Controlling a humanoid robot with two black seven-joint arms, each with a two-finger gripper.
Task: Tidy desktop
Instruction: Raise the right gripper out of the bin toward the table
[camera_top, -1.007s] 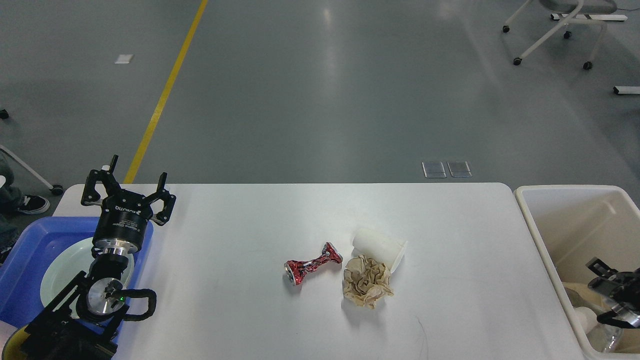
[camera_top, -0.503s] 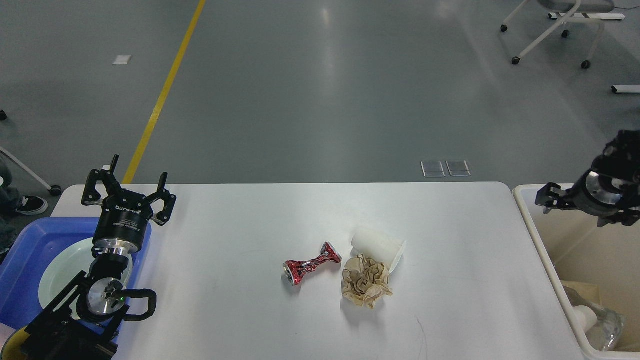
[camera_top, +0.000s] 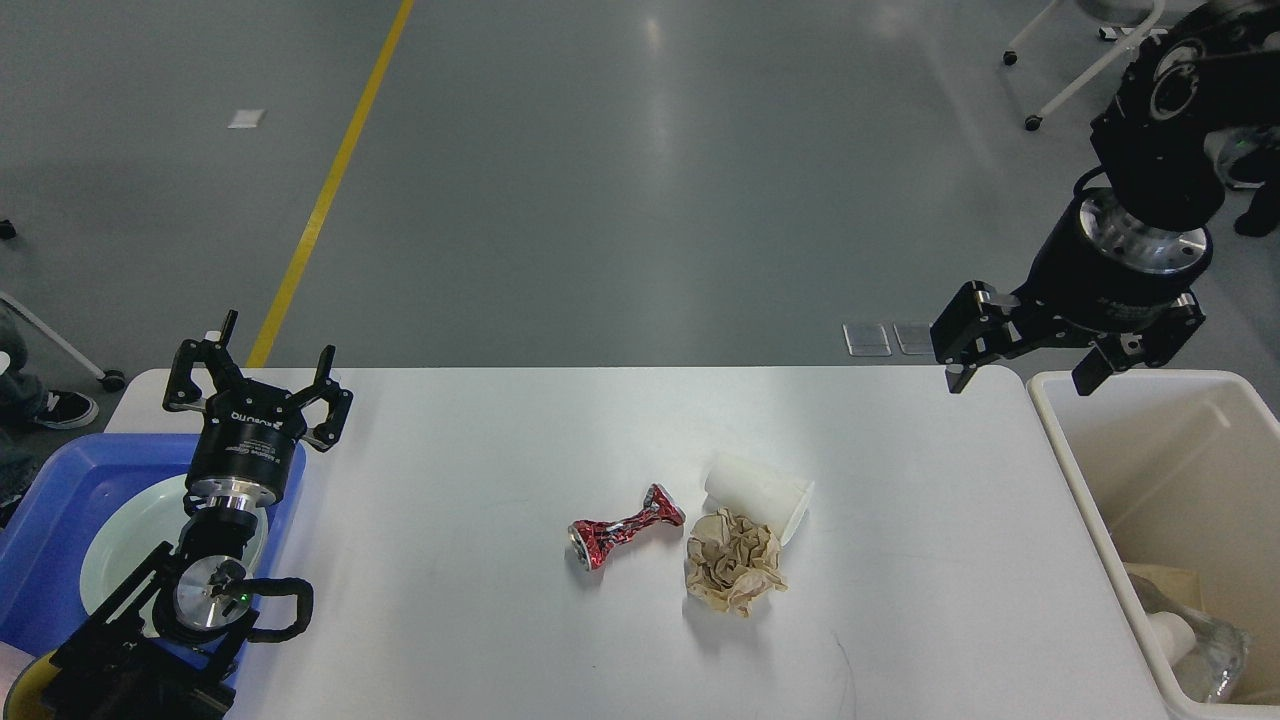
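The white desktop (camera_top: 480, 620) fills the lower middle of the head view. On it lie a crushed red can (camera_top: 624, 528), a white paper cup (camera_top: 762, 493) on its side and a crumpled brown paper ball (camera_top: 733, 562), close together. My left gripper (camera_top: 258, 372) is open and empty, pointing up at the table's far left corner. My right gripper (camera_top: 1020, 374) is open and empty, raised above the table's far right corner beside the bin.
A blue tray (camera_top: 55, 520) holding a pale green plate (camera_top: 120, 555) sits at the left edge under my left arm. A cream-white bin (camera_top: 1100, 480) stands at the right, with trash in its bottom. A wheeled chair (camera_top: 1085, 70) stands far right on the floor.
My right arm has risen out of the bin and swung up and left, its gripper now above the table's far right corner. The left arm and the objects have not moved.
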